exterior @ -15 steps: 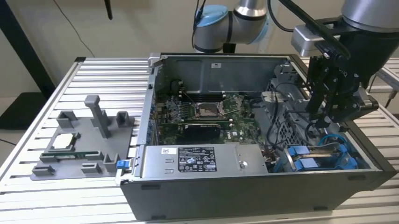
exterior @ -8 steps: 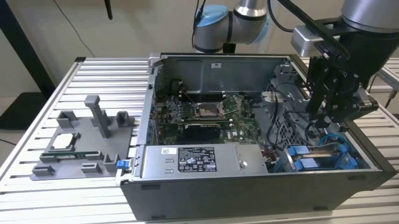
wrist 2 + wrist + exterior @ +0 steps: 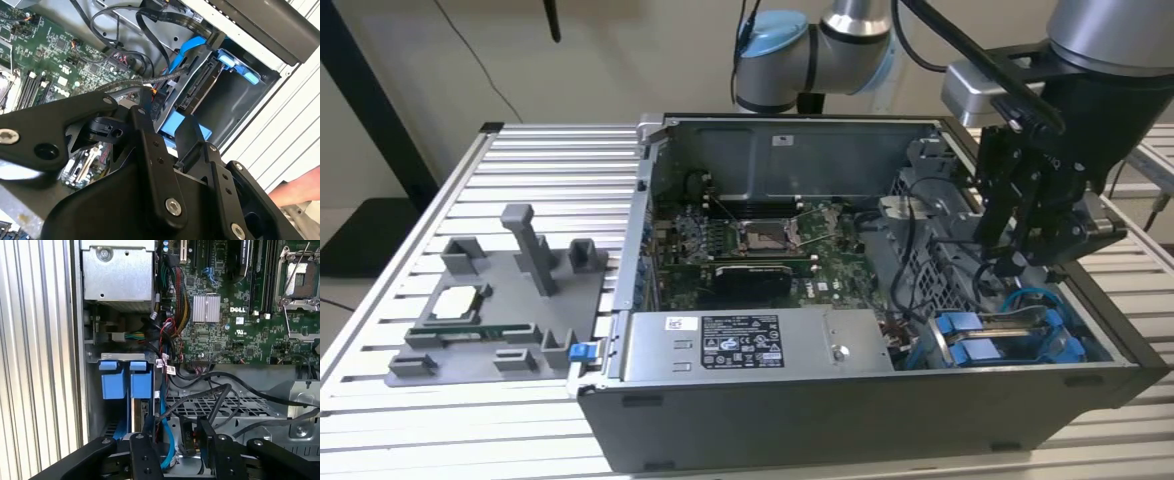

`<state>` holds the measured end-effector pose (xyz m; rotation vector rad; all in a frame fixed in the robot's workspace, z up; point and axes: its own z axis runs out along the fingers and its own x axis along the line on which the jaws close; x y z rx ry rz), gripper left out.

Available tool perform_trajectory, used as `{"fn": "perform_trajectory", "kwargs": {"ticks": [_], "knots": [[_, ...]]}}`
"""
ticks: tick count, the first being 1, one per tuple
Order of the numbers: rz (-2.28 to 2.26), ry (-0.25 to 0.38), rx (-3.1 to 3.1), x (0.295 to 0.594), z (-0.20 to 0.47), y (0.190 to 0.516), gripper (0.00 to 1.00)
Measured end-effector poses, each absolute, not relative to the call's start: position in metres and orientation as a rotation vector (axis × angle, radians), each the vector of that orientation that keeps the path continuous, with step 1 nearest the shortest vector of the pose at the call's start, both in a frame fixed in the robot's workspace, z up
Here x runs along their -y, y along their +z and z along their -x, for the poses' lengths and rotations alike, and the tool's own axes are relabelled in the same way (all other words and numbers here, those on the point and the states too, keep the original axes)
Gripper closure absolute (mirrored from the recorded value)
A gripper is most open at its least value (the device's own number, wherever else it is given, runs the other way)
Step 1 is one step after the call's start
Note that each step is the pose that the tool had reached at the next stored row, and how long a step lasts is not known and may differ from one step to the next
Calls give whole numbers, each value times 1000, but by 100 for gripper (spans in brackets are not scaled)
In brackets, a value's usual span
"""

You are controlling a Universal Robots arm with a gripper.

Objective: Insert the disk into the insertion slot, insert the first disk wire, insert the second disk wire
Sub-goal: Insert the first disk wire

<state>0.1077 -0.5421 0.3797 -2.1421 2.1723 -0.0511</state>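
Matt black metal links with bright steel screws form the gripper, seen in the second wrist view. The open computer case is dull grey sheet metal. Glossy bright blue plastic tabs line the grey metal insertion slot, and a blue cable shines smooth. The motherboard is glossy green. At the exterior view's left, a matt grey plastic fixture lies on the ribbed, satin aluminium table.

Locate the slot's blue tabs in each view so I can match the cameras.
Exterior view: blue tabs in the case corner at the exterior view's lower right, beside the power-supply box.
First wrist view: blue tabs next to the power-supply box, along the case wall.
Second wrist view: blue tabs past the black cables.
Shared landmark: the green motherboard.
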Motion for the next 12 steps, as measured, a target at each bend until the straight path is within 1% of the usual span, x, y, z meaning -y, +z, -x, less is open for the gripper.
{"fn": "perform_trajectory", "kwargs": {"ticks": [12], "knots": [[2141, -55, -2169, 542, -108, 379, 0]]}}
